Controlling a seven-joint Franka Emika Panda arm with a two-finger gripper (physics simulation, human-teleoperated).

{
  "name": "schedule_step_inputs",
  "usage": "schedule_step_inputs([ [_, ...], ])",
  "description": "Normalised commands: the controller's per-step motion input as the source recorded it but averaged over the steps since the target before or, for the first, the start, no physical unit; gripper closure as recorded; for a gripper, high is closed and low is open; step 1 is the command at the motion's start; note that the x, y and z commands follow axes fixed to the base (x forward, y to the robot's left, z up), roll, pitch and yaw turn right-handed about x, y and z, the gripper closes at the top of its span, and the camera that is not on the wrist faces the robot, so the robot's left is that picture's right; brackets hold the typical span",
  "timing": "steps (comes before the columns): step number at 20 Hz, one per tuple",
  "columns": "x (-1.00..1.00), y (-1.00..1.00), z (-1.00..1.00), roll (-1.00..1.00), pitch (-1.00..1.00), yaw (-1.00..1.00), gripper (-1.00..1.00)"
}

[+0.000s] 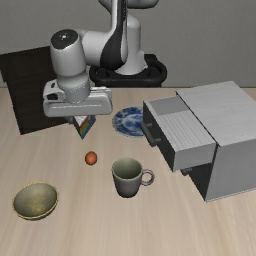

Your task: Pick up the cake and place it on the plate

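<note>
The cake is a small wedge with coloured sides. It hangs just under my gripper, whose fingers are shut on it from both sides, a little above the wooden table. The blue-and-white patterned plate lies on the table a short way toward the exterior view's right of the gripper, against the foot of the grey cabinet. The wide grey hand hides the top of the cake.
A grey cabinet with a drawer pulled partly out stands on the right. A grey-green mug stands in the middle front, an olive bowl at the front left, and a small orange-brown ball below the gripper.
</note>
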Motion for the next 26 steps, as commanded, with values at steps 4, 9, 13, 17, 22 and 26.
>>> schedule_step_inputs([
  [4, 0.00, 1.00, 0.00, 0.00, 0.00, 0.00, 1.00],
  [9, -0.40, 0.60, 0.00, 0.00, 0.00, 0.00, 1.00],
  [13, -1.00, 0.00, 0.00, 0.00, 0.00, 0.00, 1.00],
  [17, -1.00, 0.00, 0.00, 0.00, 0.00, 0.00, 1.00],
  [22, 0.20, 0.80, 0.00, 0.00, 0.00, 0.00, 1.00],
  [26, 0.00, 0.00, 0.00, 0.00, 0.00, 0.00, -1.00],
])
